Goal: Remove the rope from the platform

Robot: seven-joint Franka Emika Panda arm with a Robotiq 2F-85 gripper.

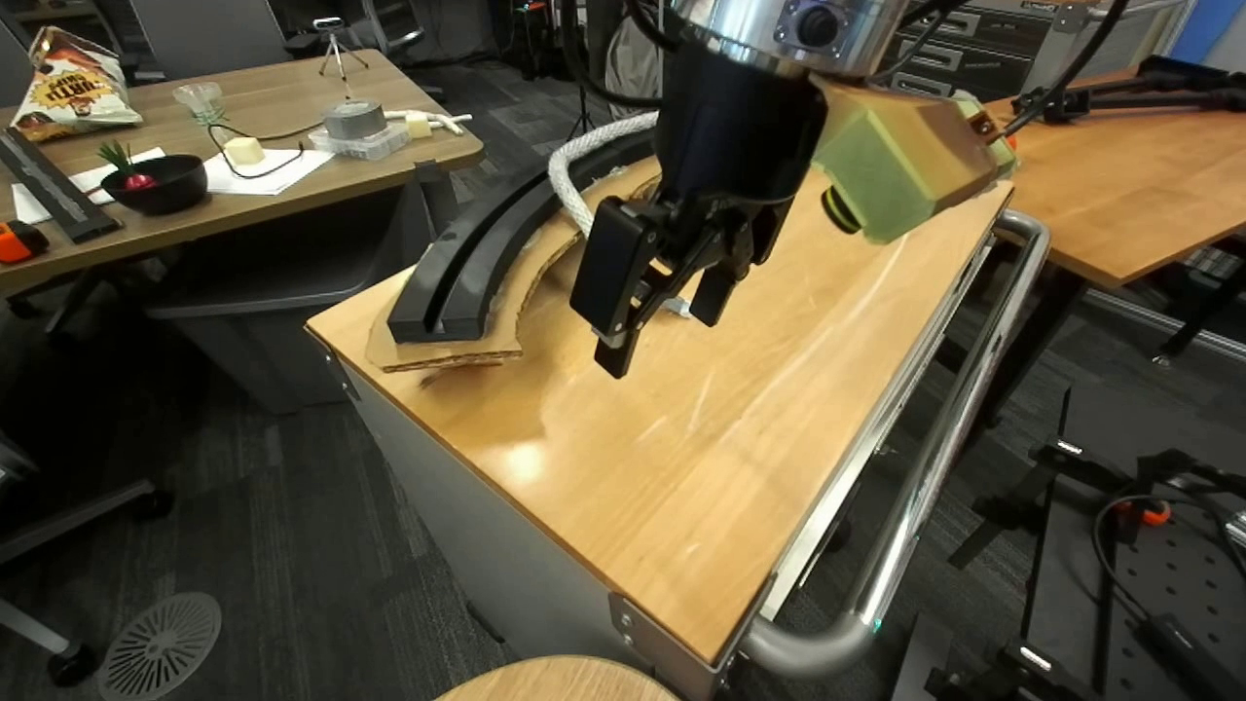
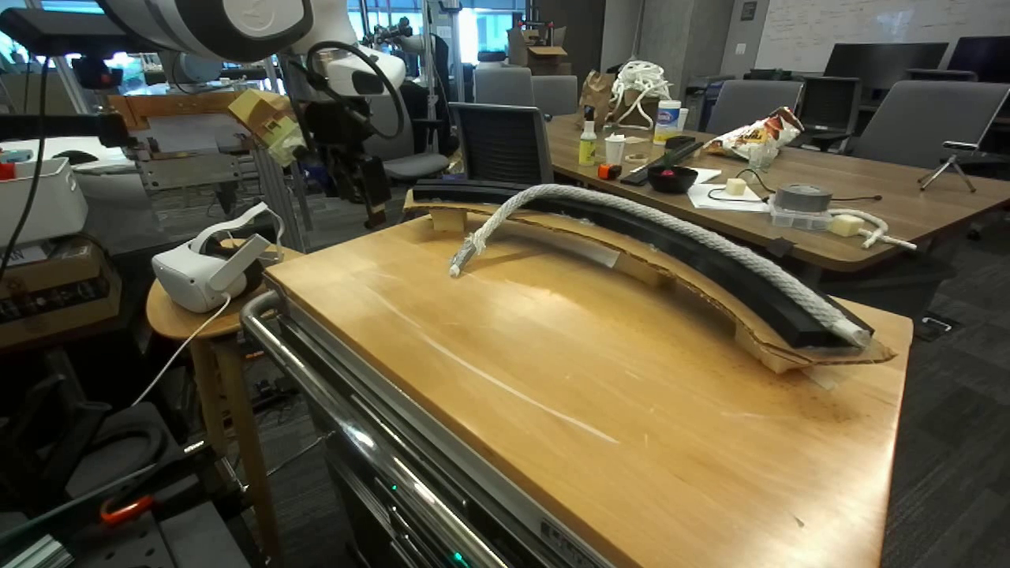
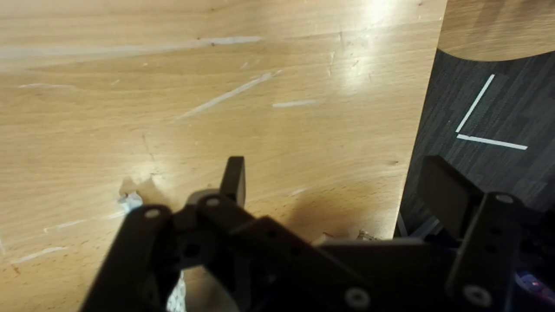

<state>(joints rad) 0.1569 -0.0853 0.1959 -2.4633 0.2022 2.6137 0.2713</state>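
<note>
The rope (image 2: 663, 222) is a thick pale cord. In an exterior view it lies along the right part of the platform (image 2: 714, 276), a black curved track on a cardboard-like base. Its left part bends over the inner edge, and its silvery tip touches the tabletop. The platform (image 1: 462, 258) has a bare groove at its near end; the gripper partly hides the rope (image 1: 574, 175) there. The wrist view shows only the tip and a bit of rope (image 3: 177, 297). My gripper (image 1: 662, 339) is open and empty above the tabletop, apart from the rope; its fingers (image 3: 334, 173) stand wide apart.
The wooden cart top (image 2: 505, 371) has a metal handrail (image 2: 379, 450) along one side. A round stool (image 2: 177, 315) with a white headset (image 2: 197, 272) stands near a corner. Another table (image 1: 409, 88) holds a bowl (image 1: 161, 190), tape and a snack bag.
</note>
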